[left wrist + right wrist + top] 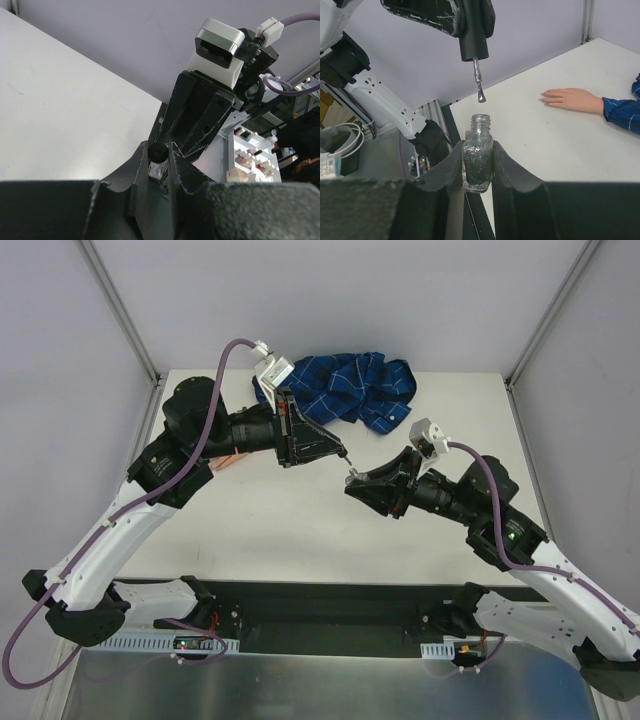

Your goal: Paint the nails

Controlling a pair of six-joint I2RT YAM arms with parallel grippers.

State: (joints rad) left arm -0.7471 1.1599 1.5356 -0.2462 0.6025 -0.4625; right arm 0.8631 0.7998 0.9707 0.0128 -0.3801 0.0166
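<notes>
Over the tabletop [300, 530], right tool [478, 150] clamps the slippery-looking glass polish bottle [478, 167]; left tool [338, 450] pinches the light brush cap [473, 42]; nails [545, 100] tiny, stiff.

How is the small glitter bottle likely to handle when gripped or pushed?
Probably stiff and breakable: the bottle looks like clear glass. Possibly slippery, since the right gripper pinches its smooth sides. Uncapped, with the brush out, it could spill if tipped.
</notes>
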